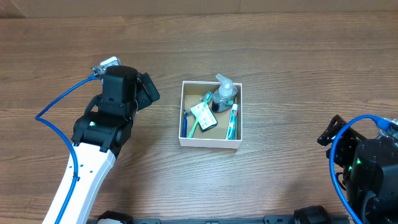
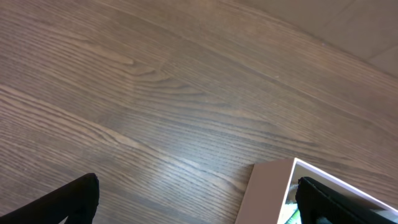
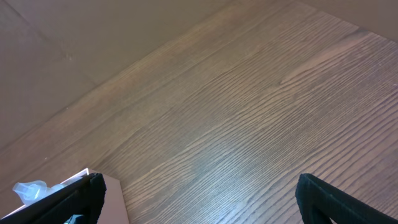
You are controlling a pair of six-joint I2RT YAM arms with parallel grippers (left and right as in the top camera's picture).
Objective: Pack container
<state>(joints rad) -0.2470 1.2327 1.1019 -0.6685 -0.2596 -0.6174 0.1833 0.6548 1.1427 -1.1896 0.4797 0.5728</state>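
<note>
The container (image 1: 209,143), a shallow white-walled box with a brown inside, sits in the middle of the wooden table. It holds a clear pump bottle (image 1: 224,93), a toothpaste tube (image 1: 232,121), a green and blue toothbrush (image 1: 193,126) and a small flat packet (image 1: 204,114). My left gripper (image 1: 149,92) hovers open just left of the box with nothing in it. In the left wrist view, that gripper (image 2: 199,208) has the box's corner (image 2: 267,193) near its right finger. My right gripper (image 1: 329,134) is open and empty far to the right, and its wrist view (image 3: 199,205) shows the box wall (image 3: 115,199) at the left edge.
Bare wood-grain tabletop (image 1: 280,56) surrounds the box on all sides. A blue cable (image 1: 59,99) loops off the left arm, and another (image 1: 339,162) runs round the right arm near the table's right edge.
</note>
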